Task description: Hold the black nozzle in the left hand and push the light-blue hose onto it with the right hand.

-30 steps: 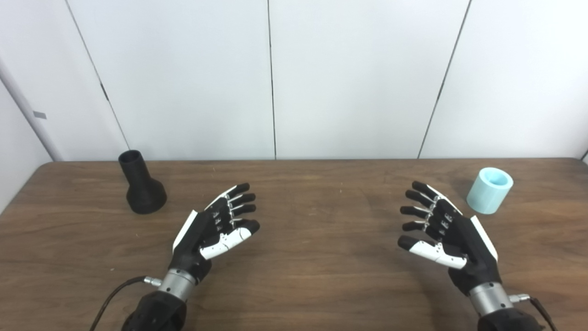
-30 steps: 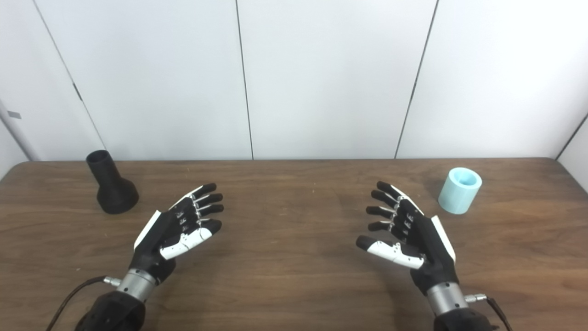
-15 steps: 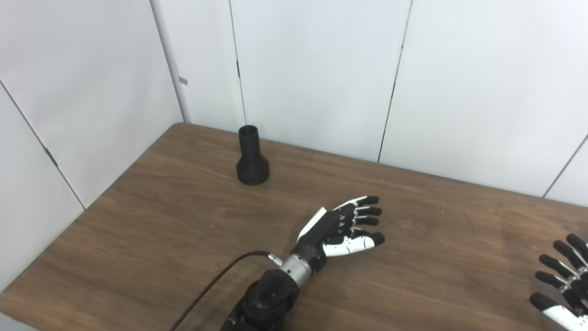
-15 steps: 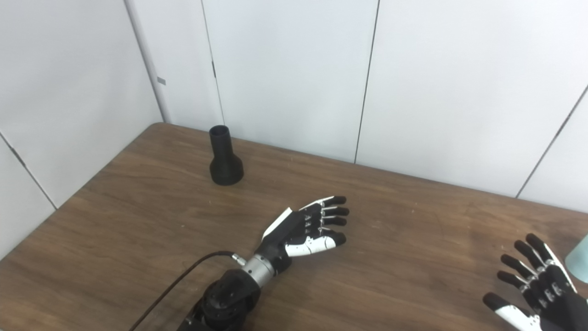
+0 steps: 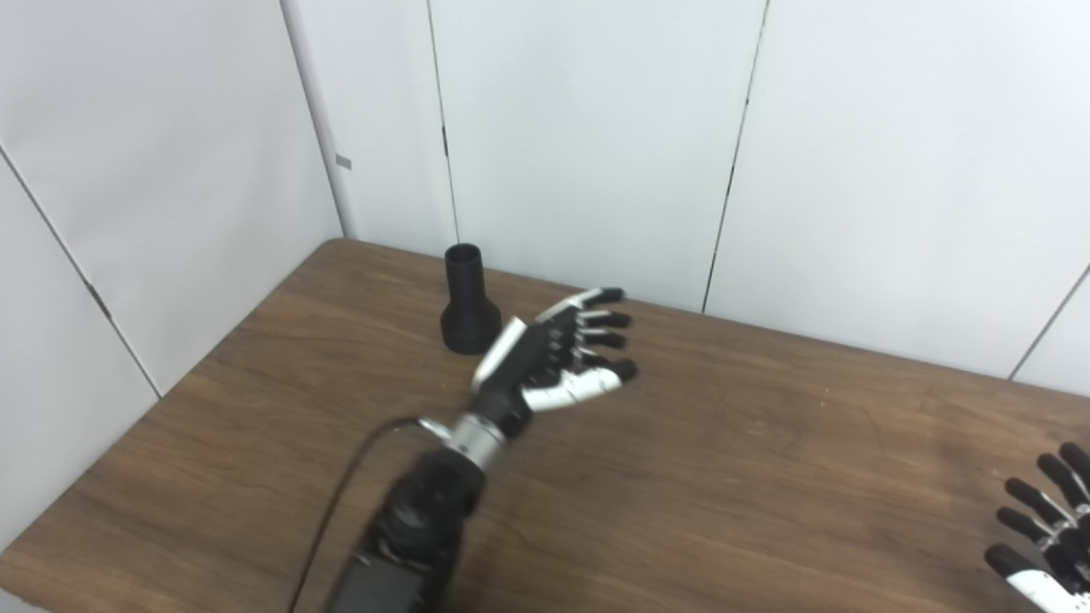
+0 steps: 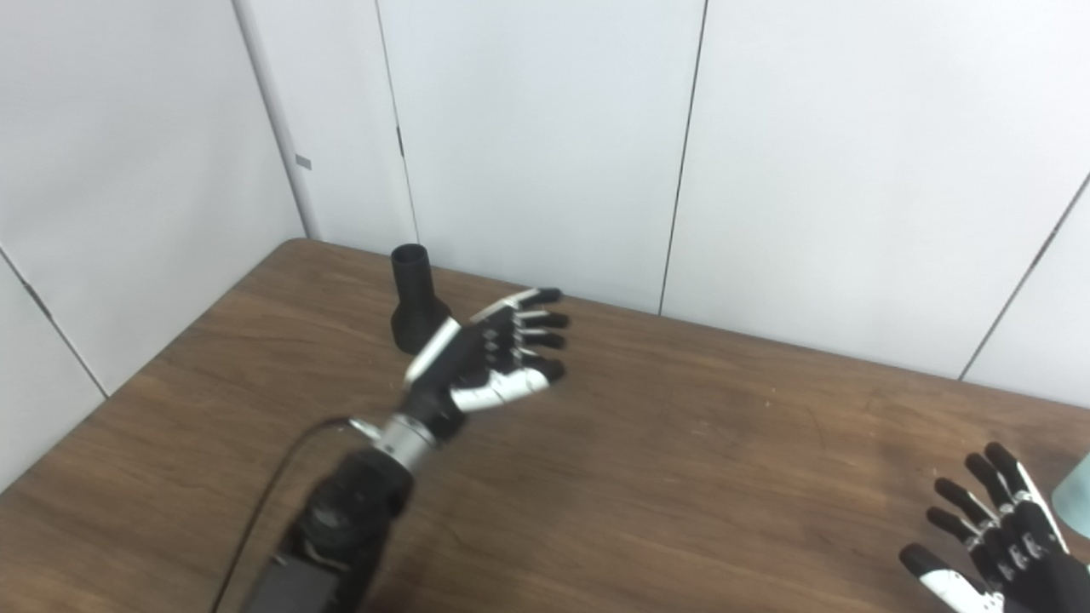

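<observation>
Left hand [image 5: 558, 358] is up off the table [image 5: 732, 477] with fingers spread and holding nothing, just right of the nozzle [image 5: 467, 303], which stands upright near the far left corner; I can't tell whether they touch. My right hand [image 6: 1001, 549] sits at the lower right edge, fingers apart and empty, and beside it I see only a sliver of the hose [image 6: 1075, 495] at the frame edge.

nozzle [image 5: 466, 305]: upright, near wall | left robot hand [image 5: 558, 353] just beside | table [image 5: 749, 477] between hands bare
</observation>
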### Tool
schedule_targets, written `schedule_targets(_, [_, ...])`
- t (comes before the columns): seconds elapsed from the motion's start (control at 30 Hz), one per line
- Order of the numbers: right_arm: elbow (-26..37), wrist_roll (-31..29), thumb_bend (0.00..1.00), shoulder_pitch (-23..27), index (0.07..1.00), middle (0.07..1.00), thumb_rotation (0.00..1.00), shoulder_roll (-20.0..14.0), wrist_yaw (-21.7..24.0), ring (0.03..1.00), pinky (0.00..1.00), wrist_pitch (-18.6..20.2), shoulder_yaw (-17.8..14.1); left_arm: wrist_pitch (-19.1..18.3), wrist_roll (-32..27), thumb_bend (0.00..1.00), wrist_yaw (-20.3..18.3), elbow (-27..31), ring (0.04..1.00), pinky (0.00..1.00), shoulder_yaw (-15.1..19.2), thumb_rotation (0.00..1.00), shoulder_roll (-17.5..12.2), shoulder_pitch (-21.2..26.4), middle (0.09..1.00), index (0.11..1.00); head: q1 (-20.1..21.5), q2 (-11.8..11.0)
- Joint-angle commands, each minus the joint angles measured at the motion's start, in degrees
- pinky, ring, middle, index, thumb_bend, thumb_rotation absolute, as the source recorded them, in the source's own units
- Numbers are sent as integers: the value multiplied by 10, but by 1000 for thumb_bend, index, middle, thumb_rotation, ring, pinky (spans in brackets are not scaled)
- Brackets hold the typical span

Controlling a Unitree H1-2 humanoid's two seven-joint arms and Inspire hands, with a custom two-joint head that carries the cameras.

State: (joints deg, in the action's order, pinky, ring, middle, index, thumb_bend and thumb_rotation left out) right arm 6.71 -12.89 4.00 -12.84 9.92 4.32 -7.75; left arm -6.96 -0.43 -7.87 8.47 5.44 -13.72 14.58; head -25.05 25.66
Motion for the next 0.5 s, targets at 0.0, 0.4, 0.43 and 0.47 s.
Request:
schedule_targets(0.0, [9,-12,536,22,964,947,139,-7,6,862,769,-29,-8,-6,11,660,-1,34,698,560,10,266,-34,45,730,745,0,1])
schedule_targets(0.4, [-11,0,515,28,970,951,105,-11,8,873,809,-38,-6,-71,21,652,5,76,709,584,56,222,-127,107,718,733,-5,-1])
schedule_targets(0.43, [-10,-1,514,28,970,951,105,-11,8,873,809,-38,-7,-66,38,652,12,72,709,587,62,221,-144,116,718,734,-4,-2])
schedule_targets(0.47, [-10,-1,510,28,972,954,102,-11,8,876,809,-39,-7,-61,51,642,17,69,731,603,67,197,-156,122,735,732,-4,-2])
